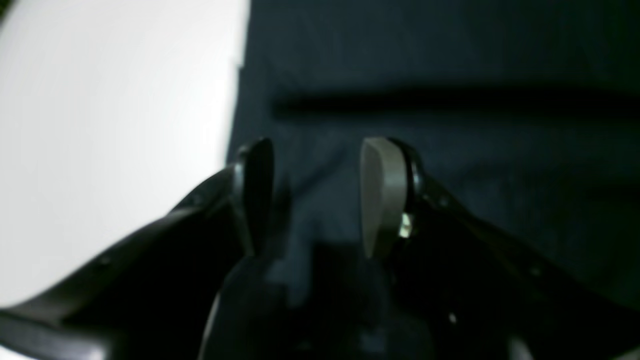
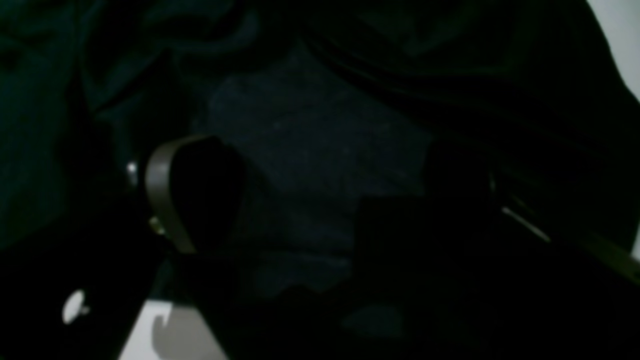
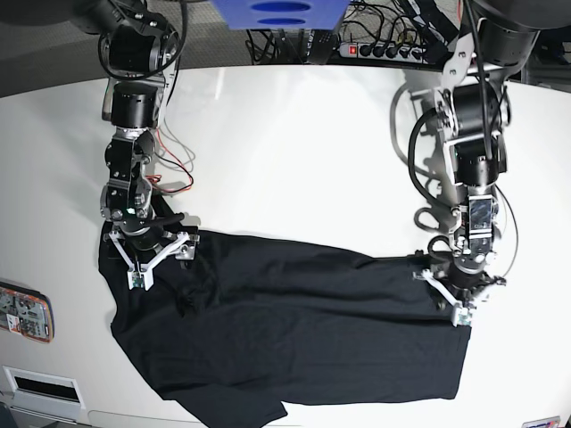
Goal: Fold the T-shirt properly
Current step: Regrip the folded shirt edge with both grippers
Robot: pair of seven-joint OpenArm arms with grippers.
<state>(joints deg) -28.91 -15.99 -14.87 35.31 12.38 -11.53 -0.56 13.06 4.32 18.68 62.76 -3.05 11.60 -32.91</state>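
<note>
The plain black soft cloth T-shirt (image 3: 285, 330) is spread rumpled across the white table (image 3: 294, 152). It'll likely be floppy and light (best pinched at the edges). Left gripper (image 3: 455, 299) and right gripper (image 3: 159, 260) are both parted, nothing held.

Both arms (image 3: 132, 116) are black with silver brackets and black cables; the fingers (image 1: 381, 195) carry grey pads.

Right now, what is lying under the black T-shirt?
The T-shirt lies spread on the white table, which shows all around it. Whether anything else is under the cloth cannot be seen, because the cloth covers it. Both grippers, left and right, are over its edges.
</note>
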